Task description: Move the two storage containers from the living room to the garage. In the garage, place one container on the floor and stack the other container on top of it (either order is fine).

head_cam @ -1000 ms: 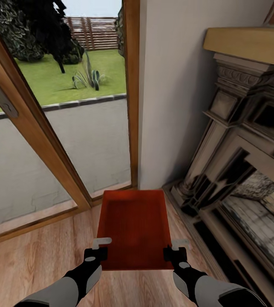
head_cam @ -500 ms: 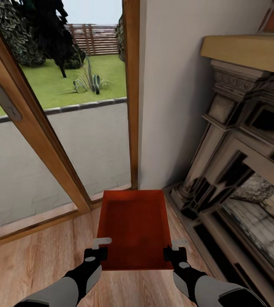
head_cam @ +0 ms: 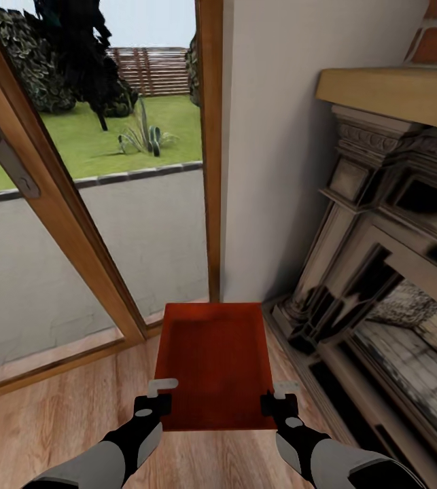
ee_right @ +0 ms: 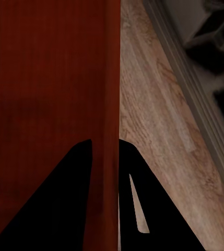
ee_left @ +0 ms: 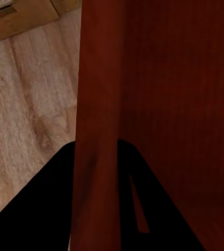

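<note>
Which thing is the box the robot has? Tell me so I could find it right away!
Find the big stone fireplace on the right and the wood-framed glass door on the left. Low between them, over the wood floor, is the storage container, pinched at its near corners by the left gripper and right gripper. It's the deep red thing: an open, empty box.

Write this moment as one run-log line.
room: living room | left claw: shut on storage container | right claw: shut on storage container | beside fireplace
</note>
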Controlling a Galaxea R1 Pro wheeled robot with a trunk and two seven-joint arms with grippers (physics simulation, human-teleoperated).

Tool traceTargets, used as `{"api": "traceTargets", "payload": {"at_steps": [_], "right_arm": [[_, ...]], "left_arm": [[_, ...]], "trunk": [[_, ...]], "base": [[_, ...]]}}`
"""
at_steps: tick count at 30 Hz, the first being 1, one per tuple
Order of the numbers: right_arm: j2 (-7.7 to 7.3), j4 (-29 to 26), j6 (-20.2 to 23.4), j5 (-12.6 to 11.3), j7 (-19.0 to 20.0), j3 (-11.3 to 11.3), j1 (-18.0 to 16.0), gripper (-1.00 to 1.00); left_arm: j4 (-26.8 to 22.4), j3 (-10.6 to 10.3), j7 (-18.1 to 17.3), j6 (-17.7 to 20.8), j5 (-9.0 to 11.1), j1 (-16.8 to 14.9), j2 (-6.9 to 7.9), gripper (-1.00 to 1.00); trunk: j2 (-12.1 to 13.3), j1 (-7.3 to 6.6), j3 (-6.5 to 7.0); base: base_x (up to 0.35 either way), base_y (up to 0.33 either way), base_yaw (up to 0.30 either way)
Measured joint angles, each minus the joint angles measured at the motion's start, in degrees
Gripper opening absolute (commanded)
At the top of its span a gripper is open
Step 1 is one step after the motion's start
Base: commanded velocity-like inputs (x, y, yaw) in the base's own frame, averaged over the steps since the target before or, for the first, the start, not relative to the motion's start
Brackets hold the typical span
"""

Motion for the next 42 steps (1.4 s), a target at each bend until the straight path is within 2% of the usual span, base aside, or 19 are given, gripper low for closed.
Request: {"api": "traceTargets", "payload": {"at_steps": [42], "right_arm": [[0.01, 0.01, 0.1, -0.05, -0.01, 0.08, 0.0, -1.0]], "left_arm": [[0.09, 0.03, 0.0, 0.01, 0.0, 0.0, 0.0, -1.0]], "trunk": [[0.0, 0.0, 3.89]], "base": [[0.0, 0.0, 0.0]]}}
